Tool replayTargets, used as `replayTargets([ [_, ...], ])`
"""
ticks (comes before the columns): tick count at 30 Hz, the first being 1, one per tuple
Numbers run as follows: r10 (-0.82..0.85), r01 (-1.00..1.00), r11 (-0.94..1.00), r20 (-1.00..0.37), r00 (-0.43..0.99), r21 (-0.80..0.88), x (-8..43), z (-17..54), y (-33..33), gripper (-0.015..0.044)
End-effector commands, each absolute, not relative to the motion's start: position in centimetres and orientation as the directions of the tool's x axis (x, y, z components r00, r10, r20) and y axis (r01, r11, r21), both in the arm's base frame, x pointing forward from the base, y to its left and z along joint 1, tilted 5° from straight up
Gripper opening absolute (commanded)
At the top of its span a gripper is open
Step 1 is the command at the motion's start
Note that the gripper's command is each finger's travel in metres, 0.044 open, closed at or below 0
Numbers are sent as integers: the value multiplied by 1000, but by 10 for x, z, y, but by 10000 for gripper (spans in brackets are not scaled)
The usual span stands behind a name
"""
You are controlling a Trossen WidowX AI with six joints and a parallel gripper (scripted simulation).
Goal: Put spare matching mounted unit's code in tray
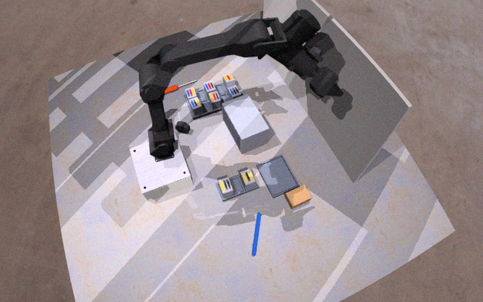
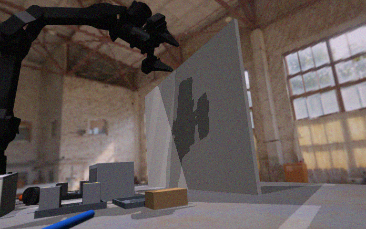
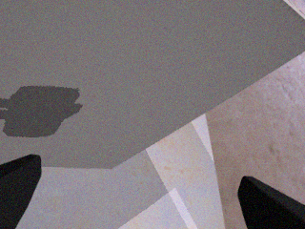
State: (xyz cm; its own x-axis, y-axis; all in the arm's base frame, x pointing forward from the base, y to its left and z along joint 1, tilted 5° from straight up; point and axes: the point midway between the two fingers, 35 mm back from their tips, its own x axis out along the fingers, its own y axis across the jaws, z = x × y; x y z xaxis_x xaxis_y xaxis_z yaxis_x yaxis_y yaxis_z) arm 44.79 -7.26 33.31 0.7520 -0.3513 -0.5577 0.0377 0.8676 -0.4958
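Note:
My gripper [image 2: 175, 57] [image 3: 143, 176] is open and empty, high up in front of the tall grey panel. Several grey spares with coloured stripes on top, such as one blue-red-yellow spare [image 1: 190, 93], stand in the back rack [image 1: 210, 113]. Two spares with yellow and black stripes, a left one [image 1: 224, 185] [image 2: 49, 198] and a right one [image 1: 247, 177] [image 2: 91, 192], stand in the small front rack [image 1: 238, 195] [image 2: 54, 212]. The flat grey tray [image 1: 279, 176] [image 2: 129, 202] is empty. I cannot tell which thing is the mounted unit; no printed code is readable.
The tall panel [image 1: 356, 135] [image 2: 221, 148] [image 3: 167, 57] stands at the right. A large grey box [image 1: 245, 123] [image 2: 116, 179] stands between back rack and tray. An orange block [image 1: 298, 195] [image 2: 166, 198] adjoins the tray. A blue rod [image 1: 256, 234], black cylinder [image 1: 182, 127] and screwdriver [image 1: 170, 89] lie about.

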Motion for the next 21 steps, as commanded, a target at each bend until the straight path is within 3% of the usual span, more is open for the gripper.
replayTargets([
  [1,-227,-94,928,-748,624,-360,449,271,-26,440],
  [7,-109,-183,966,-932,346,-181,423,197,33,440],
  [13,-68,-178,981,-997,28,-72,379,147,78,440],
  [21,-67,-176,982,-998,14,-69,377,145,80,440],
])
